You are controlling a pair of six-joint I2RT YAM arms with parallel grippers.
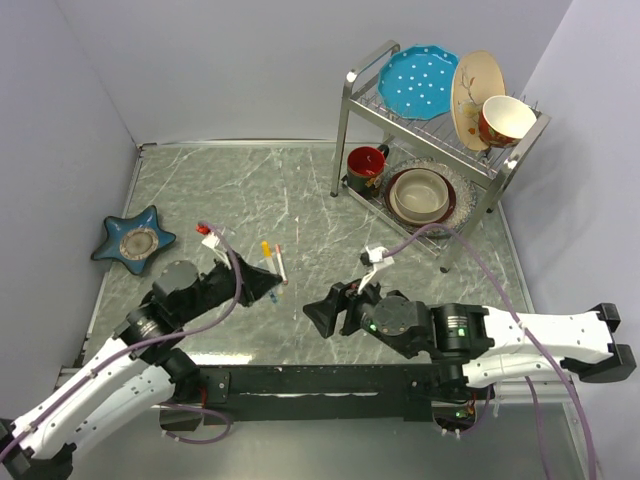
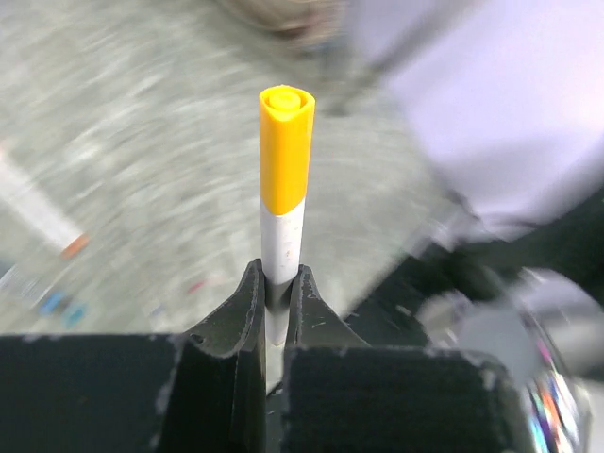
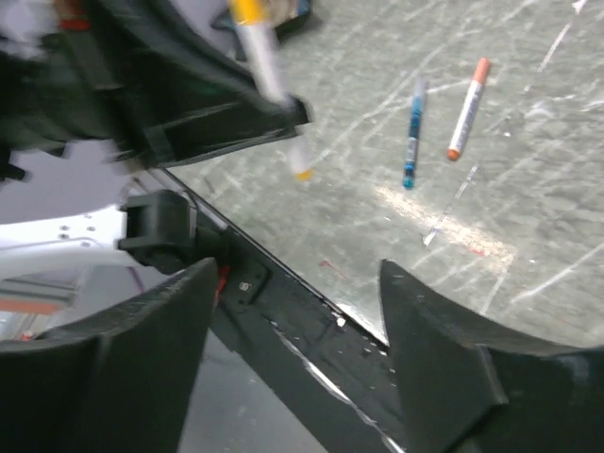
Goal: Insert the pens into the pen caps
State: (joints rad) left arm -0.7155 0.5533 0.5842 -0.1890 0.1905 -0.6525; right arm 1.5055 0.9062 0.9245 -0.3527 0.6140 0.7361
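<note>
Top external: the right gripper (image 1: pixel 320 312) is seen gaping and empty, near the left gripper (image 1: pixel 270 284). Left wrist: a white pen (image 2: pixel 281 247) with a yellow cap (image 2: pixel 285 151) is clamped between closed fingers (image 2: pixel 247 302); it is judged light, stiff and slick, best taken mid-barrel. Right wrist: a teal pen (image 3: pixel 413 132) and an orange-capped pen (image 3: pixel 467 109) are seen lying beyond the spread fingers (image 3: pixel 425 321).

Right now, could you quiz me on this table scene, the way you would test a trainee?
1. True or false: the right gripper holds a pen.
2. What colour is the cap on the white pen in the left gripper? A yellow, B green, C black.
3. Fill in: the blue pen lies on the ____.
Key: 1 false; 2 A; 3 table.
</note>
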